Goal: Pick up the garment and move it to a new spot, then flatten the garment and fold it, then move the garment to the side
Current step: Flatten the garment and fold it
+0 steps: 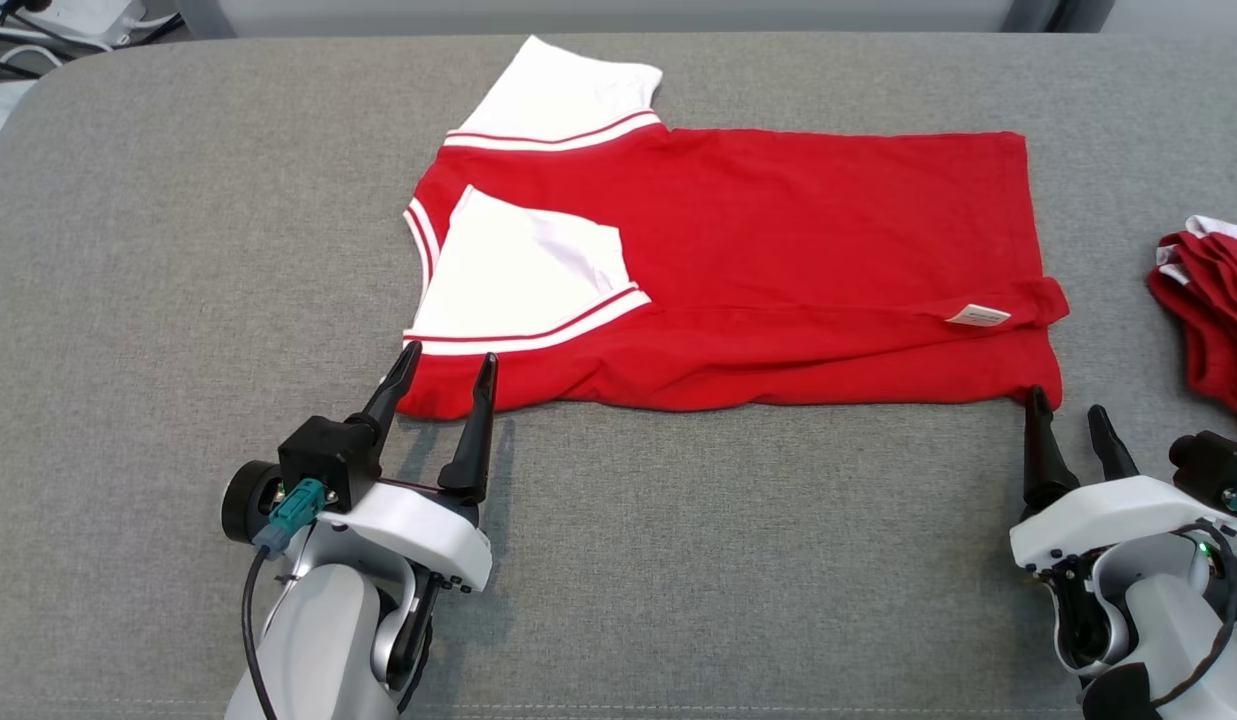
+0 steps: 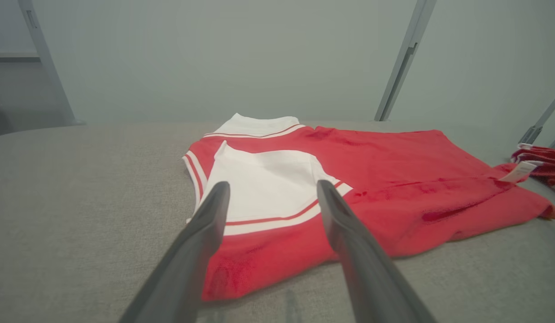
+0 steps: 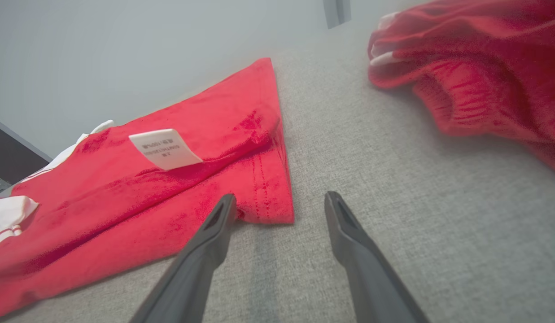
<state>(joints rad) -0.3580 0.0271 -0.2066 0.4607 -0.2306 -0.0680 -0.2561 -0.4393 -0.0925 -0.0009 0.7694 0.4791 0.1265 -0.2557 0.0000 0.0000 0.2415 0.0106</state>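
Facing: garment (image 1: pixel 738 260) at your 12 o'clock, long axis 9 to 3.
Hands: left hand (image 1: pixel 451 352) and right hand (image 1: pixel 1064 400) spread, empty, one at each near corner.

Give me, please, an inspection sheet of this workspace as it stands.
Surface: grey cloth table.
Job's things: red shirt lies flat, near edge folded over, white sleeve turned onto it, label showing.
Clutter: red garment pile at the right edge.
Grippers: left gripper open at the shirt's near left corner; right gripper open at its near right corner; nothing held.
Cables: cables off the table's far left corner.
Surroundings: pale wall, metal posts.
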